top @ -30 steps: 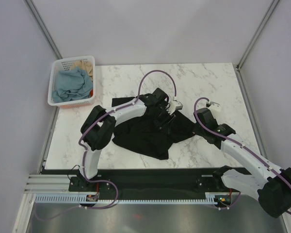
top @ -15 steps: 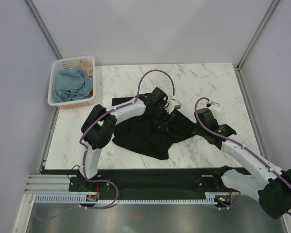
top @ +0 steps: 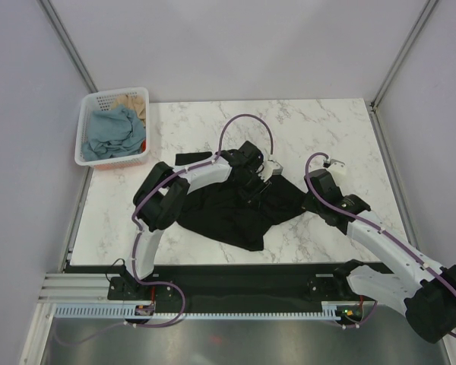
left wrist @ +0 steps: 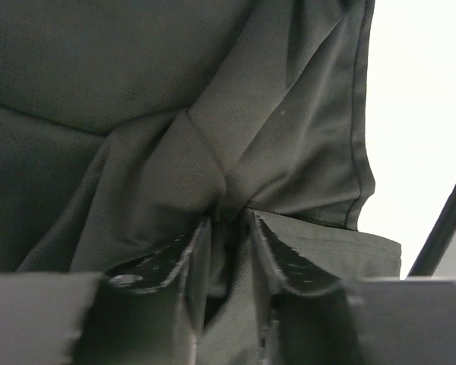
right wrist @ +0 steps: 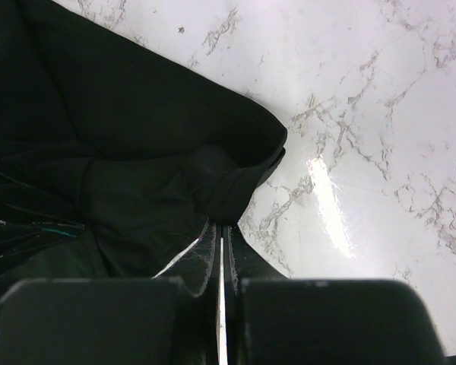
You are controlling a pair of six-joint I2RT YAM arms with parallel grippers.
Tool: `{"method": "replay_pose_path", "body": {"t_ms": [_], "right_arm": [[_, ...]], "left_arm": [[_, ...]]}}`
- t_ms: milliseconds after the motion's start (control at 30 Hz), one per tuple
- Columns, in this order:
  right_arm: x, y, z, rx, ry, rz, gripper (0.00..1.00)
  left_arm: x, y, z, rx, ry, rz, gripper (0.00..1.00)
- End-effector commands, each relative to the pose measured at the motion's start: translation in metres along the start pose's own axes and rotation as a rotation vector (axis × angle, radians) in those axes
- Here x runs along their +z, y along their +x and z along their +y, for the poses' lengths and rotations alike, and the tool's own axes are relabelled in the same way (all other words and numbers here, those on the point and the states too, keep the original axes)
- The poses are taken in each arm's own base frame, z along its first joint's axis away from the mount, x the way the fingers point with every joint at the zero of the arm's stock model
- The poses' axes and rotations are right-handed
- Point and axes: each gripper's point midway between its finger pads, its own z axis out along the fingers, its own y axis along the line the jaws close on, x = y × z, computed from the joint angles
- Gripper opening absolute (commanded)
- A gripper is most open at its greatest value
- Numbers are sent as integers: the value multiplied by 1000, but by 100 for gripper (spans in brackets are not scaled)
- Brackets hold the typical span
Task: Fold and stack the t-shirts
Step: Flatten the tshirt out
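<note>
A plain black t-shirt point(top: 228, 214) lies crumpled in the middle of the marble table. My left gripper point(top: 255, 182) sits over its far right part, closing on a raised fold of the black fabric point(left wrist: 137, 91); the fold is between the fingertips point(left wrist: 267, 242). My right gripper point(top: 308, 204) is at the shirt's right edge. In the right wrist view its jaws point(right wrist: 222, 228) are nearly closed on a bunched corner of the black shirt point(right wrist: 121, 152). A dusty blue shirt point(top: 110, 131) and a tan shirt point(top: 131, 103) lie in the basket.
The white slotted basket point(top: 81, 144) stands at the table's far left corner. Bare marble point(top: 327, 129) shows behind and to the right of the black shirt. Grey walls enclose the table on three sides.
My left gripper has moved down, now closing on the fabric, and its elbow has swung right. The right gripper has barely moved.
</note>
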Motion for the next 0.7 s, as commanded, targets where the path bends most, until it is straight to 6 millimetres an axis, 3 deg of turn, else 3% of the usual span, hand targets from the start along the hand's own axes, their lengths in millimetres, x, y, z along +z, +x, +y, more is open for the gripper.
{"method": "replay_pose_path", "body": {"t_ms": [0, 100, 233, 467, 667], "right_arm": [[-9, -22, 14, 38, -49, -55, 0], [-9, -23, 13, 43, -44, -60, 0], [-9, -22, 14, 48, -50, -57, 0], [-12, -19, 13, 58, -63, -51, 0], [-12, -19, 11, 57, -56, -54, 0]], "left_arm": [[3, 4, 1, 13, -18, 14, 33], [-6, -2, -12, 12, 22, -14, 27], [-10, -1, -29, 15, 82, -24, 34], [-9, 3, -40, 18, 105, -15, 45], [-11, 5, -40, 22, 102, -11, 41]]}}
